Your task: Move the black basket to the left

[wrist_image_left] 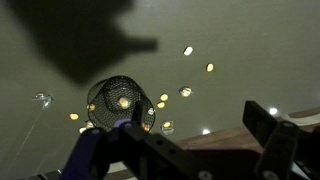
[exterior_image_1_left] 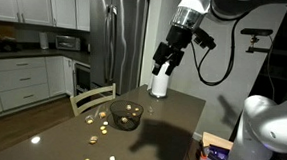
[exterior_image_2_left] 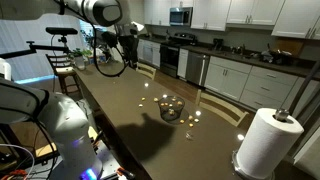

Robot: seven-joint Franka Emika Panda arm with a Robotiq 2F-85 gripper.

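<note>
The black basket (exterior_image_1_left: pixel 125 115) is a round wire-mesh bowl standing on the dark table, with a few small pale items inside. It shows in both exterior views (exterior_image_2_left: pixel 172 108) and in the wrist view (wrist_image_left: pixel 121 103). My gripper (exterior_image_1_left: pixel 162 67) hangs high above the table, well apart from the basket, near the far end in an exterior view (exterior_image_2_left: pixel 126 33). In the wrist view its two dark fingers (wrist_image_left: pixel 205 140) stand spread apart with nothing between them. The basket lies below the left finger in that view.
Small pale round items (exterior_image_1_left: pixel 100 130) lie scattered on the table around the basket. A white paper towel roll (exterior_image_2_left: pixel 266 142) stands at one table end, also seen behind my gripper (exterior_image_1_left: pixel 160 85). A wooden chair (exterior_image_1_left: pixel 90 98) stands at the table's side. Kitchen cabinets and a fridge (exterior_image_1_left: pixel 121 39) are behind.
</note>
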